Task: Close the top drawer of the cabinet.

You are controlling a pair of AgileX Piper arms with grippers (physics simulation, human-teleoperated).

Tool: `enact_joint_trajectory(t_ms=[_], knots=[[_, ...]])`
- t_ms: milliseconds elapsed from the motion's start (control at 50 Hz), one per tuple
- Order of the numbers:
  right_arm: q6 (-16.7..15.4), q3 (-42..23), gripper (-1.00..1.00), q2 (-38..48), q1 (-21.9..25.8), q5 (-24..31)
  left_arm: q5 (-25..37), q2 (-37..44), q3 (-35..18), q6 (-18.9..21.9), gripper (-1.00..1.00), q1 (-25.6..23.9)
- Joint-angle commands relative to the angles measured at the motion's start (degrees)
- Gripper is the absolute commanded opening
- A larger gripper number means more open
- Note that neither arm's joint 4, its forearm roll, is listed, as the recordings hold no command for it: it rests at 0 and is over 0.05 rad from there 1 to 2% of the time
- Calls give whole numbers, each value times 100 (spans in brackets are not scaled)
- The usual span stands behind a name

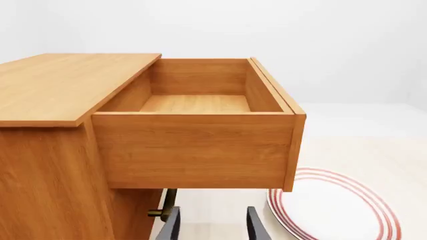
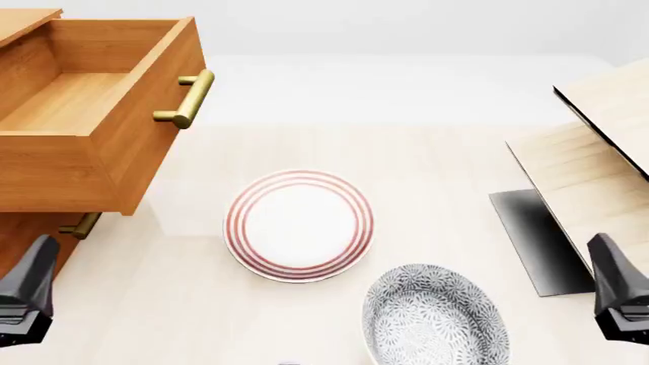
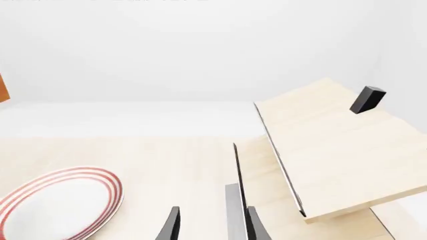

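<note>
The cabinet (image 2: 23, 21) stands at the table's far left, an orange-brown wooden chest. Its top drawer (image 2: 71, 171) is pulled far out and holds nothing; the brass bar handle (image 2: 187, 97) on its front faces right. In the left wrist view the top drawer (image 1: 193, 150) juts from the cabinet (image 1: 47, 175) just beyond my left gripper (image 1: 212, 229), which is open, empty and below the drawer's level. My right gripper (image 3: 212, 227) is open and empty too, far off on the right. Both arms' dark ends (image 2: 29, 293) (image 2: 618, 293) sit at the near corners.
A red-ringed white plate (image 2: 299, 226) lies mid-table, with a grey patterned plate (image 2: 436, 315) nearer me. A lower drawer's brass handle (image 2: 79, 226) shows under the open drawer. A pale slanted wood panel structure (image 2: 598, 167) with a black block (image 3: 367, 99) fills the right side.
</note>
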Motion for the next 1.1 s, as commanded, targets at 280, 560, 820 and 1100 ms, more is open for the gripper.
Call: enact_joint_trajectory(t_ms=[280,560,820,1100], knots=[[-19,-18,100,-131,4,112,-647,611,-6,80,100,3],[-68,-25,100,-136,-15,111,-406,318,-80,185,100,-28],[-112,-29,100,-141,3,110,-213,-15,-295,497,100,-116],[-115,-29,100,-140,3,108,-171,-20,-723,421,100,-153]])
